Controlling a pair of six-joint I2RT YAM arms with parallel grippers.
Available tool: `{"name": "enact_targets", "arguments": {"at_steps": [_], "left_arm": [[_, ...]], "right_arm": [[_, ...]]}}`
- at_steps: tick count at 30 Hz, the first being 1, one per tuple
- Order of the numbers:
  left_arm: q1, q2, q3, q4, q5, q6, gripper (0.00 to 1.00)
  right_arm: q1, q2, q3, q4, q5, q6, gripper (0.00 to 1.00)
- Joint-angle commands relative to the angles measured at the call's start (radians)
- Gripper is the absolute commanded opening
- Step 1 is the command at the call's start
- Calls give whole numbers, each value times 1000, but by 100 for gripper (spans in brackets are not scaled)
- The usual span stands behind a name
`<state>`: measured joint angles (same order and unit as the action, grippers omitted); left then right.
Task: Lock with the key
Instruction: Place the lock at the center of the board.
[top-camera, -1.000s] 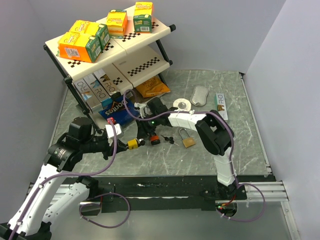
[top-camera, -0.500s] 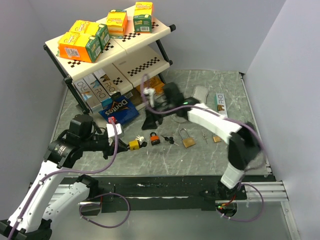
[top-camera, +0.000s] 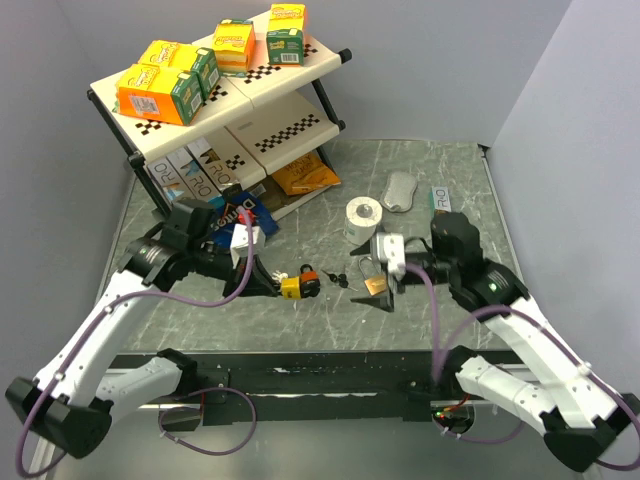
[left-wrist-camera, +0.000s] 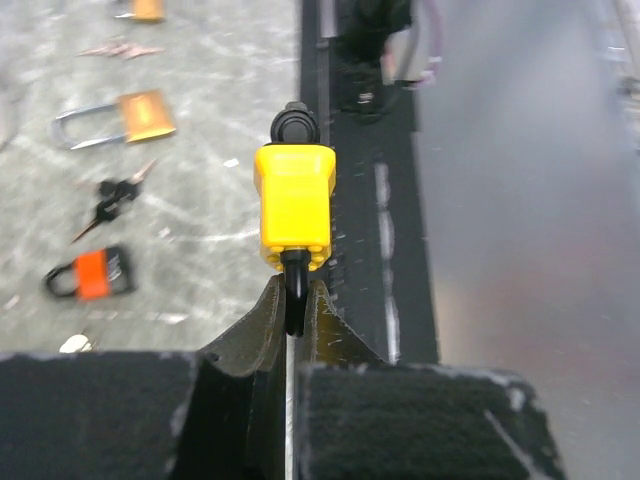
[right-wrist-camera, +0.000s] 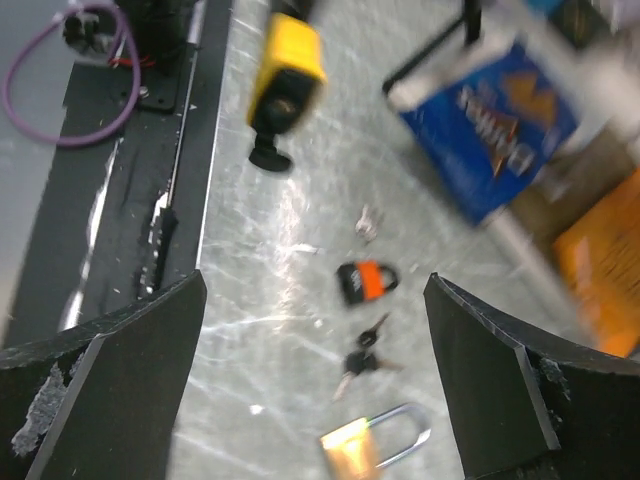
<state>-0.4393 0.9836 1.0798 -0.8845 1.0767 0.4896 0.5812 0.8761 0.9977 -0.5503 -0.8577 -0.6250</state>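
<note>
Yellow plastic-bodied padlock: held by its black shackle, pinched between the 2 fingers of the left gripper, which is closed on it. A black key head protrudes from the lock's far end. In the top view it sits just beside a small orange padlock on the grey marble table. Black keys and a brass padlock lie further right. Right gripper: fingers spread wide, holding nothing, above the brass padlock.
</note>
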Motion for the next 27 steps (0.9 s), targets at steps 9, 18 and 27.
{"name": "enact_targets", "arguments": {"at_steps": [9, 18, 27], "left_arm": [[-210, 115, 86, 65, 210, -65, 1], [-226, 95, 32, 187, 218, -172, 1], [-262, 121, 35, 145, 207, -118, 1]], "right_arm": [[256, -71, -41, 59, 114, -257, 98], [361, -75, -53, 13, 138, -331, 98], [404, -31, 9, 0, 140, -332, 87]]}}
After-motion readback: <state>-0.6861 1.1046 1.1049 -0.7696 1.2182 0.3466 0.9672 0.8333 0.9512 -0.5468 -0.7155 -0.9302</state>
